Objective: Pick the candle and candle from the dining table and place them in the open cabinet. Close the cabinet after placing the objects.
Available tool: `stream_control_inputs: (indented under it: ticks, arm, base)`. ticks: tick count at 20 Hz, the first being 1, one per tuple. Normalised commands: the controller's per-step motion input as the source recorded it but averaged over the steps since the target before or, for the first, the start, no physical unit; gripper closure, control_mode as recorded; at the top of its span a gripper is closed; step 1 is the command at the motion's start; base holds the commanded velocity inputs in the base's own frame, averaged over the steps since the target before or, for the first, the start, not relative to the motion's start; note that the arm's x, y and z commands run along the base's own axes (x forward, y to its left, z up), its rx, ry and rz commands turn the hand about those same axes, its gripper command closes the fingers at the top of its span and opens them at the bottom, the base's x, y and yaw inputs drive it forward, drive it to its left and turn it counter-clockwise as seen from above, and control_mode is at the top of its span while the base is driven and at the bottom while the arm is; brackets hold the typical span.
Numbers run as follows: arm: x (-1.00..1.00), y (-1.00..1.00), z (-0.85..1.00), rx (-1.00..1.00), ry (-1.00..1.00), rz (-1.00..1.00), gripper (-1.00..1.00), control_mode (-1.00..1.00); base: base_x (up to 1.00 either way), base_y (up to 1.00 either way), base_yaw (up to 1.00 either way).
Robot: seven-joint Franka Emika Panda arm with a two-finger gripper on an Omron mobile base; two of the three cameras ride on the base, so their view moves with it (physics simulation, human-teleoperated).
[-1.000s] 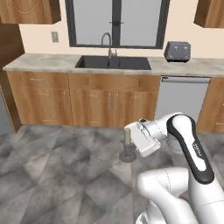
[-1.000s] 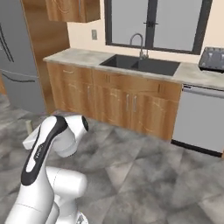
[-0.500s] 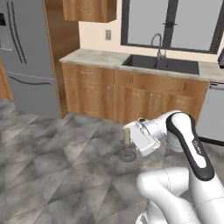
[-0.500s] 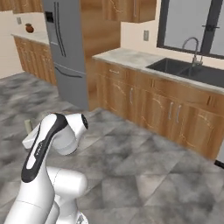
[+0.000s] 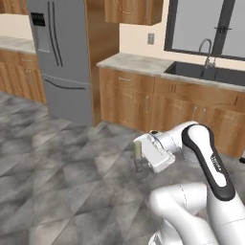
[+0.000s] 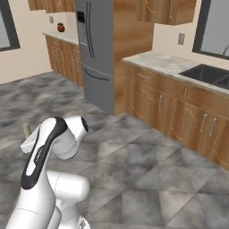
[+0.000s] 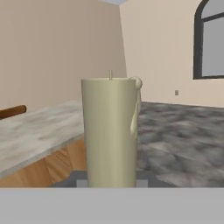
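My gripper (image 5: 139, 161) is shut on the slim grey-beige candle (image 5: 138, 150), carried upright high over the floor in front of the arm. Its dark round dish base (image 5: 140, 173) hangs just below the hand. From the right base view the candle's top (image 6: 26, 130) pokes up behind the white hand. Close up in the hand view, the candle (image 7: 110, 133) stands as a wide beige column with a short wick. Behind it on the left runs the marbled stone top of the dining table (image 7: 39, 133) over wood. The other candle is out of view.
A grey fridge (image 5: 62, 62) stands at the left, with wood base cabinets and a stone counter (image 5: 139, 64) with a sink (image 5: 206, 74) to its right. Wall cabinets (image 5: 136, 10) with carved lines hang above, cut off by the frame. Grey tiled floor (image 5: 57, 162) lies all around.
The whole scene has slid to the right in both base views, so the base has turned left. The fridge has come into view. The arm still holds the candle the same way.
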Motion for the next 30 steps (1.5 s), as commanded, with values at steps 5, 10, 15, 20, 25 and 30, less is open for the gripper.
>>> stream_control_inputs:
  ticks: [5, 10, 15, 20, 25, 30]
  arm:
    - [0.00, 0.00, 0.00, 0.00, 0.00, 0.00, 1.00, 1.00]
    - [0.00, 0.00, 0.00, 0.00, 0.00, 0.00, 1.00, 1.00]
    - [0.00, 0.00, 0.00, 0.00, 0.00, 0.00, 1.00, 1.00]
    - [0.00, 0.00, 0.00, 0.00, 0.00, 0.00, 1.00, 1.00]
    - [0.00, 0.00, 0.00, 0.00, 0.00, 0.00, 1.00, 1.00]
    - [0.00, 0.00, 0.00, 0.00, 0.00, 0.00, 1.00, 1.00]
  base:
    - [0.53, 0.33, 0.08]
    - [0.56, 0.35, 0.06]
    - [0.58, 0.36, 0.04]
    - [0.61, 0.37, 0.01]
    - [0.63, 0.38, 0.00]
    - [0.63, 0.38, 0.00]
